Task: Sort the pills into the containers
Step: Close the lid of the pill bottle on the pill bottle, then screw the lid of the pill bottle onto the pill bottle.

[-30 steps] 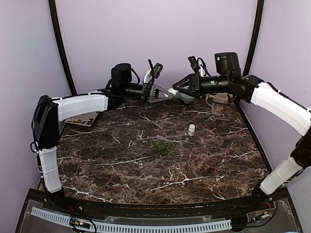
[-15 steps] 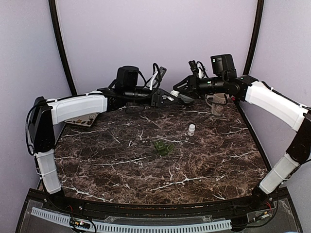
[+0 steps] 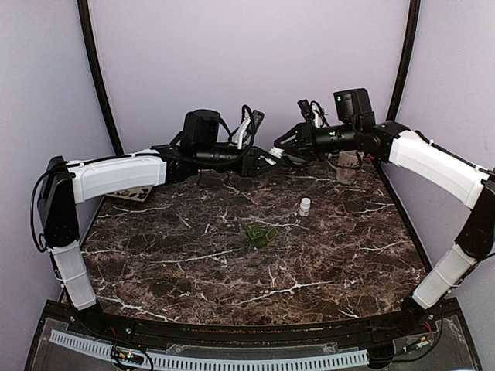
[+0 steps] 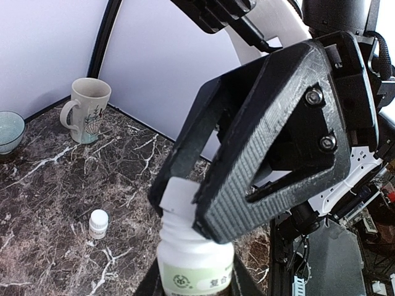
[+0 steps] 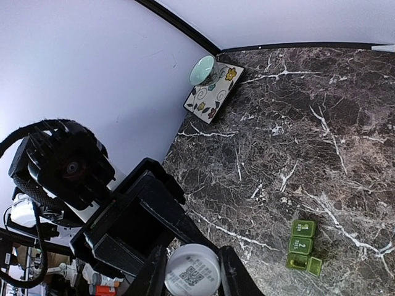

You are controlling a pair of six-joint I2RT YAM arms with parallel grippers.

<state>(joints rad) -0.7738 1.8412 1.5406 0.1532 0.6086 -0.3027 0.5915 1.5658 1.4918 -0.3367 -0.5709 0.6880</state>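
Note:
A white pill bottle (image 4: 194,265) with a green label hangs in the air at the back of the table, held between the two arms. My left gripper (image 4: 194,288) is shut on its body. My right gripper (image 5: 192,279) is opening around its other end, its ribbed black fingers (image 4: 271,142) on either side of the white neck (image 4: 178,198). The bottle's round end face (image 5: 192,274) carries a QR code. In the top view the two grippers (image 3: 267,157) (image 3: 281,148) meet tip to tip. A green pill organiser (image 3: 261,234) (image 5: 302,246) lies mid-table with some lids open. No loose pills show.
A small white capped vial (image 3: 305,205) (image 4: 98,223) stands right of the organiser. A mug (image 3: 347,166) (image 4: 86,111) sits at the back right. A pale bowl (image 5: 202,69) and a flowered tile (image 3: 131,191) (image 5: 213,92) lie along the back and left edge.
The left arm has turned its wrist, and the right gripper has come a little left. The two grippers now meet on the bottle.

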